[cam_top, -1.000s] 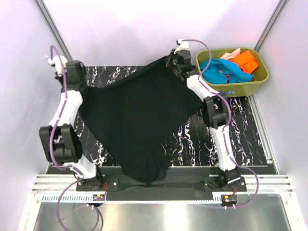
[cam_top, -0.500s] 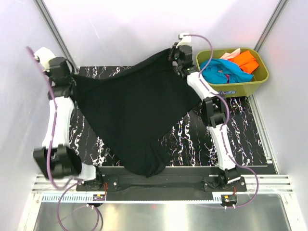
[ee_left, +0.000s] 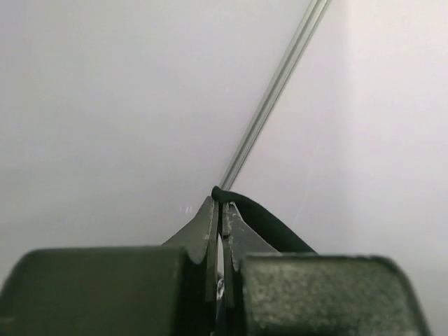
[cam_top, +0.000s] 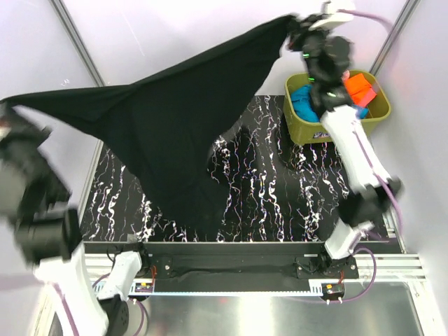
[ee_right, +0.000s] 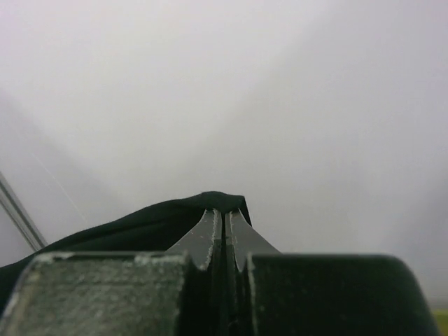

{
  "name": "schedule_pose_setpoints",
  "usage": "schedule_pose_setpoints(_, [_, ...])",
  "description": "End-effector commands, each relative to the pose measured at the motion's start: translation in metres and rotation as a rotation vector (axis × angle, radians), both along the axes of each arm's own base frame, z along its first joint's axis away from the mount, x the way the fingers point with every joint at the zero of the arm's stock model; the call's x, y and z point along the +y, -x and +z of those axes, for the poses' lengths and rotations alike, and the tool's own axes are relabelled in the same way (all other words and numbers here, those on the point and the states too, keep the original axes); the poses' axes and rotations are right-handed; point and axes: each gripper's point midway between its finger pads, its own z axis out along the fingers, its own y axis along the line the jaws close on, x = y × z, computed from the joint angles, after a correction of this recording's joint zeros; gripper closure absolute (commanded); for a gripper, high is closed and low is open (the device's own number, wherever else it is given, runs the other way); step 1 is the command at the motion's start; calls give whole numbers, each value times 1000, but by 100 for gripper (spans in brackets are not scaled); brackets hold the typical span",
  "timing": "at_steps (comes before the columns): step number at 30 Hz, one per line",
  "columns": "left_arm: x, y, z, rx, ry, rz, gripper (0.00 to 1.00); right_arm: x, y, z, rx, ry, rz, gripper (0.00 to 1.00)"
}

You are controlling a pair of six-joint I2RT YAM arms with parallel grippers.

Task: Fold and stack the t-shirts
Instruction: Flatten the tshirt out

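Pale lilac walls [cam_top: 175,35] close in a black marbled mat [cam_top: 280,182], with the arm bases on a rail along its near edge.

At far left the left arm [cam_top: 42,210] is blurred and reaches up past the mat's left edge. The left gripper [ee_left: 221,206] is only partly visible from above, but its wrist view shows the fingers [ee_left: 204,231] pressed together, pinching a thin black fold of cloth against the bare wall.

That cloth is the black tee [cam_top: 175,105]. It is stretched in the air between the two grippers, with its top edge running from low at the left edge up to high at the right. Below that edge it hangs as a broad triangle, narrowing to a point over the near left part of the mat. Whether that point touches the mat cannot be told.

The right arm [cam_top: 357,154] rises from its base to the upper right. The right gripper [cam_top: 292,35] holds the tee's high corner, and its wrist view shows the fingers [ee_right: 241,231] closed tight on a bunched black edge.

Behind that arm, at the mat's far right corner, sits an olive tub [cam_top: 308,133]. A teal tee [cam_top: 302,101] and an orange tee [cam_top: 360,87] lie crumpled inside it, partly hidden by the arm.
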Motion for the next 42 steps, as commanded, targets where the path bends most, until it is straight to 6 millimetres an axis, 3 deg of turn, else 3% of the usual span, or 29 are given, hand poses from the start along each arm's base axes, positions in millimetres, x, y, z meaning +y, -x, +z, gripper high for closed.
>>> schedule_pose_setpoints(1, [-8,84,42,-144,-54,50,100,-45,81,79,-187,-32,-106,100])
schedule_pose_setpoints(2, [-10,98,46,-164,-59,52,100,-56,115,103,-243,-47,-116,100])
schedule_pose_setpoints(4, [-15,142,62,-247,-73,69,100,-67,139,109,-256,-41,-141,100])
schedule_pose_setpoints(5, [-18,157,66,-267,-77,72,100,-72,151,114,-269,-41,-153,100])
schedule_pose_setpoints(6, [-20,174,70,-298,-80,79,100,-82,177,129,-308,-51,-167,100])
schedule_pose_setpoints(9, [-25,216,85,-387,-90,94,100,-96,212,142,-353,-59,-197,100])
schedule_pose_setpoints(12, [-28,251,94,-459,-90,114,100,-104,233,151,-384,-48,-217,100])
schedule_pose_setpoints(14, [-30,258,96,-486,-98,109,100,-102,238,152,-396,-44,-201,100])
schedule_pose_setpoints(16, [-29,252,94,-482,-90,103,100,-98,232,148,-390,-40,-186,100])
schedule_pose_setpoints(19, [-25,215,85,-414,-70,84,100,-83,208,138,-367,-19,-147,100])
schedule_pose_setpoints(22, [-18,151,64,-283,-45,51,100,-62,170,118,-329,-40,-76,100])
schedule_pose_setpoints(23, [-15,129,58,-239,-32,44,100,-52,144,101,-287,-29,-55,100])
schedule_pose_setpoints(24, [-13,93,38,-162,-30,23,100,-44,133,94,-283,-40,-25,100])
schedule_pose_setpoints(25, [-10,76,27,-124,-23,22,100,-37,117,81,-257,-45,-10,100])
schedule_pose_setpoints(26, [-5,51,9,-67,-6,20,100,-26,90,57,-211,-44,6,100])
schedule_pose_setpoints(27, [-1,35,-6,-23,6,28,100,-20,76,44,-197,-62,28,100])
schedule_pose_setpoints(28, [5,5,-39,65,23,32,100,-13,63,29,-168,-70,38,100])
schedule_pose_setpoints(29, [11,-13,-59,118,45,49,100,-4,37,-1,-118,-70,44,100])
schedule_pose_setpoints(31, [17,-38,-94,205,77,56,100,13,16,-32,-73,-102,79,100])
schedule_pose_setpoints(32, [22,-52,-120,270,99,77,100,25,-5,-66,-17,-98,90,100])
schedule_pose_setpoints(33, [26,-59,-138,311,107,93,100,39,-11,-77,-9,-114,116,100])
schedule_pose_setpoints(34, [29,-65,-153,332,123,110,100,52,-33,-117,60,-105,126,100])
schedule_pose_setpoints(35, [37,-69,-184,390,153,159,100,64,-40,-132,88,-101,146,100])
schedule_pose_setpoints(37, [43,-76,-209,449,152,193,100,95,-50,-150,116,-89,193,100])
schedule_pose_setpoints(38, [51,-80,-236,522,160,244,100,110,-65,-186,178,-66,201,100])
schedule_pose_setpoints(39, [55,-81,-247,554,161,269,100,119,-71,-183,173,-56,210,100])
schedule_pose_setpoints(40, [60,-88,-262,607,169,295,100,134,-84,-218,226,-35,218,100])
schedule_pose_setpoints(41, [64,-90,-271,631,179,323,100,139,-90,-228,244,-28,218,100])
schedule_pose_setpoints(42, [66,-95,-279,655,184,330,100,142,-99,-222,235,-26,212,100])
